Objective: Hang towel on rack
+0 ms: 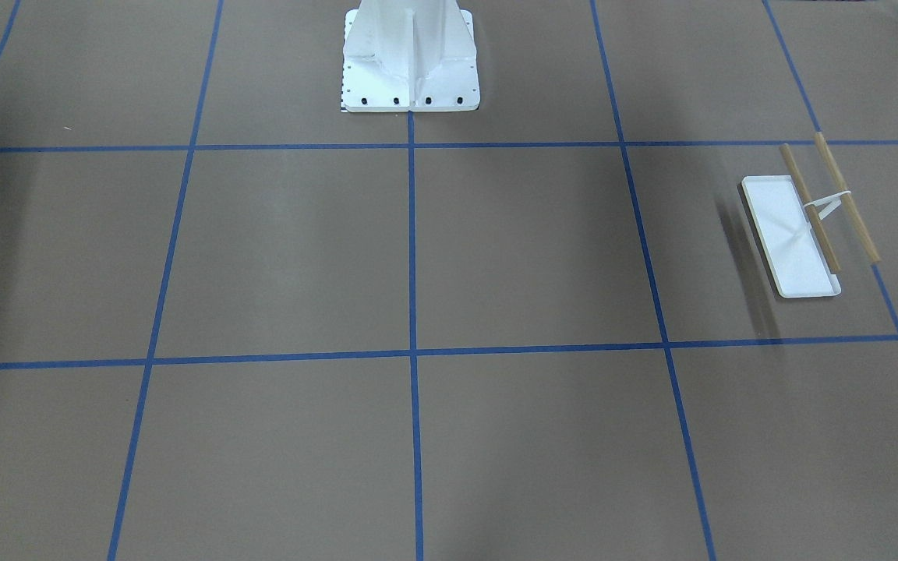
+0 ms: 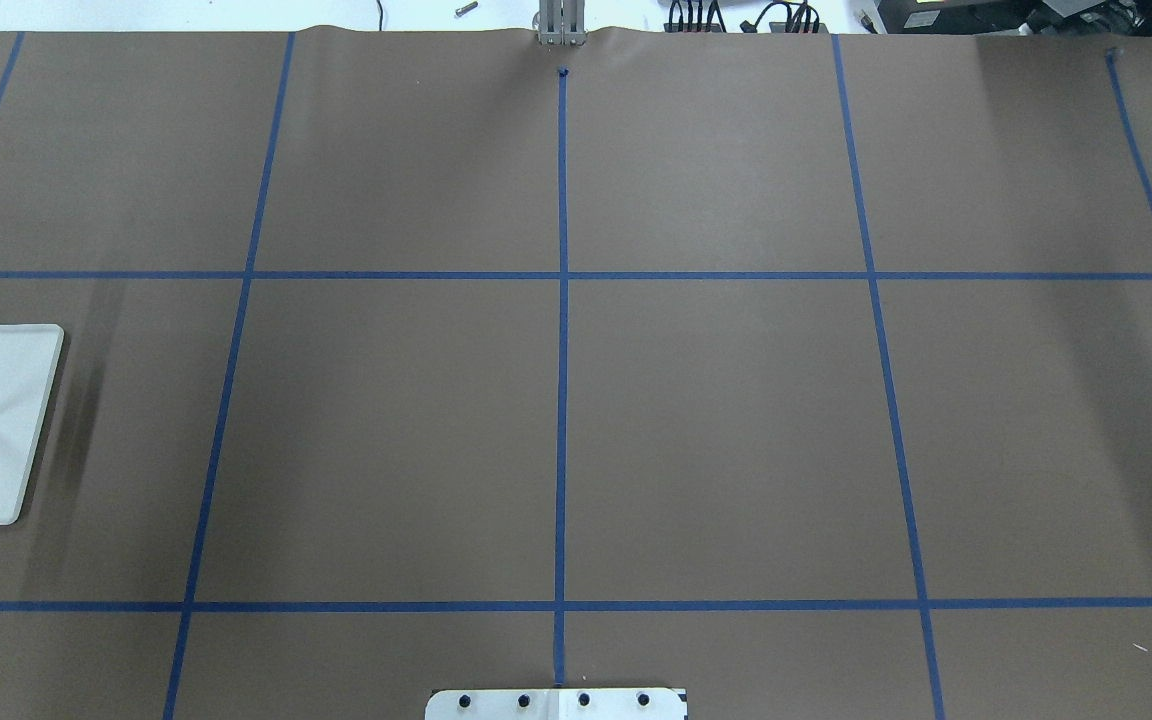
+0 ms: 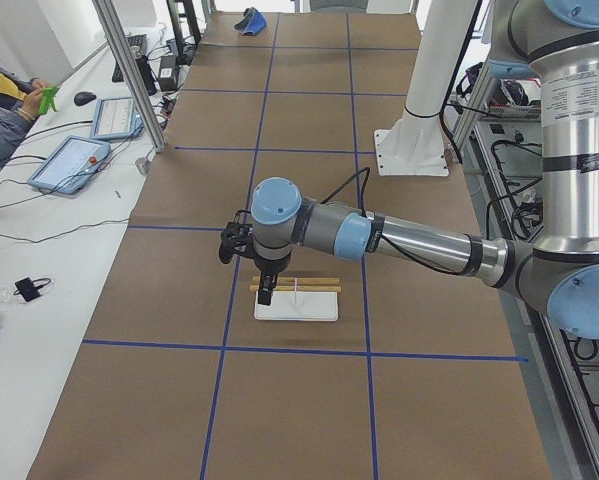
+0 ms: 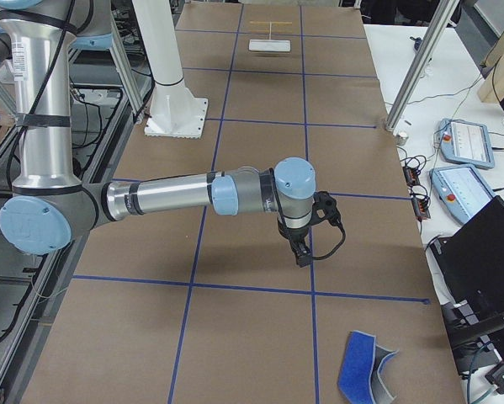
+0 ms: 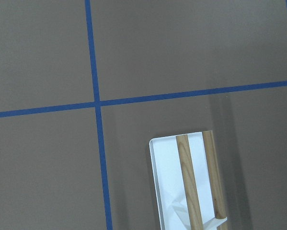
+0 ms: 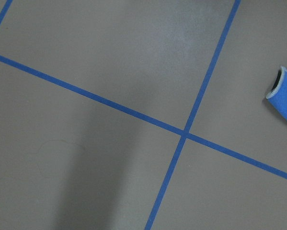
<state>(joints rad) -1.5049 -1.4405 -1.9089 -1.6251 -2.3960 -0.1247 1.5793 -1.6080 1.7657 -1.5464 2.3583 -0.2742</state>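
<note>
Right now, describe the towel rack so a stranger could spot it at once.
On the brown table with its blue tape grid, look to the end on the robot's left. The rack stands there: unlike the big white bolted pedestal, it is a small flat white tray with two parallel wooden bars above it.
</note>
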